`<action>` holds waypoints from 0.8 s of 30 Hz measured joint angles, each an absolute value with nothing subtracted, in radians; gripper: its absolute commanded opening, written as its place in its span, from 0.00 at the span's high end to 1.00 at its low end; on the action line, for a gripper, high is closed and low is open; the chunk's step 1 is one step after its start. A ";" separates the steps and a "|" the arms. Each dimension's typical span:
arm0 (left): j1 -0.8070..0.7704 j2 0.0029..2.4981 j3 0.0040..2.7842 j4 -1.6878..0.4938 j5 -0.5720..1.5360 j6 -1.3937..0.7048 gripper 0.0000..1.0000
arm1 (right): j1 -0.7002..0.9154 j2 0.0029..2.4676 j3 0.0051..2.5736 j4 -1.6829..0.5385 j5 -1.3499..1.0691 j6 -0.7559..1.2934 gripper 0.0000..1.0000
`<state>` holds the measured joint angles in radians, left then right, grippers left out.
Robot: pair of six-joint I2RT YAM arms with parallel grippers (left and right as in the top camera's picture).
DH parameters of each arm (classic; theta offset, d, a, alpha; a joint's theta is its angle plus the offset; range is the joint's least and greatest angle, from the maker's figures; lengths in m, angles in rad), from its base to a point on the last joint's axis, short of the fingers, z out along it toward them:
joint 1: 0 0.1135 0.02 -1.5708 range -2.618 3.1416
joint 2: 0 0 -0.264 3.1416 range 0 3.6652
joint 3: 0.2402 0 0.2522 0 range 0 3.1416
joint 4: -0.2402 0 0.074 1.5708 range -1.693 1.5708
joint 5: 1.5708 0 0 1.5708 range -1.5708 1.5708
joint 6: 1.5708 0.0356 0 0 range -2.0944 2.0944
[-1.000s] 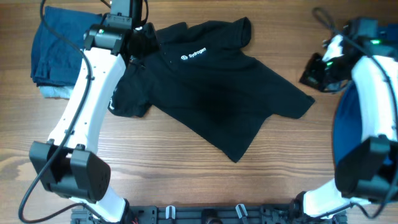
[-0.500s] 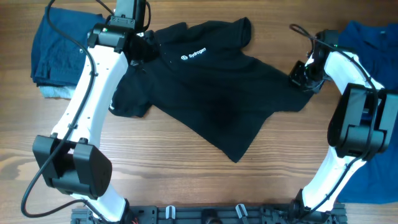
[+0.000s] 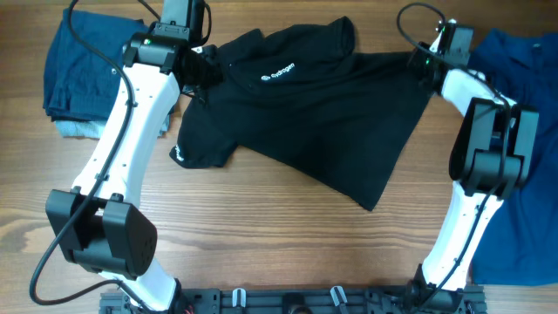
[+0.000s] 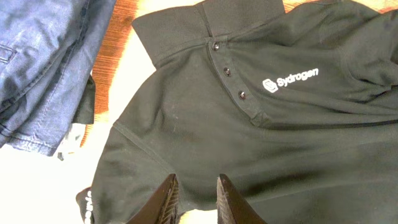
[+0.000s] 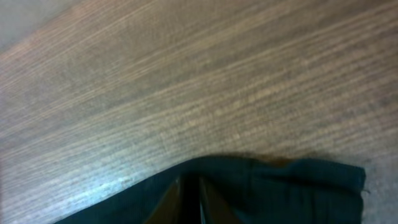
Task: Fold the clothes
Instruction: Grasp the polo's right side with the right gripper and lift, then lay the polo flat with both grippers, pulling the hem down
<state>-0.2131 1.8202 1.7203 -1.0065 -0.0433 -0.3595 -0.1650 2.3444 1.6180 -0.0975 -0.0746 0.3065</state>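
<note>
Overhead: the black polo shirt lies stretched across the table, left gripper at its shoulder, right gripper at the far corner.

Left wrist: the fingers hover over fabric below the placket, and the folded jeans just beside could get dragged along.

Right wrist: the fingers clamp only a thin edge, so tension may tug it free.

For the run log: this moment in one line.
left fingers: empty, above black polo | right fingers: gripping its edge | polo: unfolded
</note>
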 measured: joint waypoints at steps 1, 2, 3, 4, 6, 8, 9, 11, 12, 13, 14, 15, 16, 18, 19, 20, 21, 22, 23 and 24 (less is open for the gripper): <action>-0.213 1.820 1.720 -1.006 -0.043 -0.359 0.77 | -0.165 2.362 1.688 -0.187 -0.064 0.278 0.85; -0.213 1.820 1.720 -1.006 -0.043 -0.358 0.77 | -0.165 2.379 1.767 -0.302 -0.054 0.251 0.83; -0.213 1.820 1.720 -1.005 -0.043 -0.356 0.76 | -0.165 2.391 1.853 -0.417 -0.046 0.232 0.82; -0.213 1.820 1.720 -1.005 -0.043 -0.356 0.75 | -0.167 2.392 1.934 -0.519 -0.042 0.220 0.82; -0.213 1.820 1.720 -1.002 -0.043 -0.356 0.74 | -0.167 2.373 2.096 -0.731 -0.052 0.210 0.77; -0.213 1.820 1.720 -1.002 -0.043 -0.356 0.72 | -0.167 2.306 2.151 -0.928 -0.102 0.211 0.89; -0.213 1.820 1.720 -1.003 -0.044 -0.356 0.72 | -0.167 2.249 2.158 -1.030 -0.146 0.213 0.96; -0.213 1.821 1.720 -1.002 -0.062 -0.356 0.71 | -0.167 2.151 2.171 -1.290 -0.219 0.246 0.96; -0.213 1.821 1.720 -1.003 -0.074 -0.356 0.71 | -0.167 2.130 2.182 -1.370 -0.239 0.255 0.96; -0.213 1.821 1.720 -1.002 -0.095 -0.356 0.70 | -0.163 2.119 2.181 -1.491 -0.255 0.265 0.96; -0.213 1.821 1.720 -1.003 -0.108 -0.356 0.69 | -0.157 2.119 2.170 -1.530 -0.262 0.269 0.96; -0.213 1.821 1.720 -1.001 -0.117 -0.356 0.69 | -0.149 2.119 2.149 -1.561 -0.266 0.273 0.96; -0.213 1.821 1.720 -1.002 -0.130 -0.356 0.69 | -0.123 2.119 2.094 -1.602 -0.281 0.281 0.96; -0.213 1.822 1.720 -1.002 -0.150 -0.355 0.69 | -0.065 2.124 2.004 -1.597 -0.307 0.295 0.96; -0.211 1.823 1.720 -0.995 -0.155 -0.355 0.68 | -0.023 2.125 1.953 -1.585 -0.318 0.302 0.96; -0.207 1.827 1.720 -0.989 -0.160 -0.354 0.68 | 0.008 2.126 1.919 -1.579 -0.323 0.307 0.96; -0.199 1.840 1.720 -0.987 -0.161 -0.353 0.67 | 0.057 2.126 1.868 -1.555 -0.331 0.317 0.96; -0.195 1.853 1.720 -0.985 -0.164 -0.353 0.67 | 0.076 2.126 1.846 -1.551 -0.332 0.321 0.96; -0.191 1.883 1.720 -0.984 -0.168 -0.353 0.67 | 0.106 2.125 1.783 -1.515 -0.329 0.345 0.96; -0.189 1.897 1.720 -0.986 -0.168 -0.353 0.67 | 0.121 2.126 1.737 -1.479 -0.328 0.358 0.96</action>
<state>-0.1894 1.8969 1.7195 -0.9855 -0.1680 -0.3531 0.1215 2.1258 1.7370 -1.4788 -0.3283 0.3584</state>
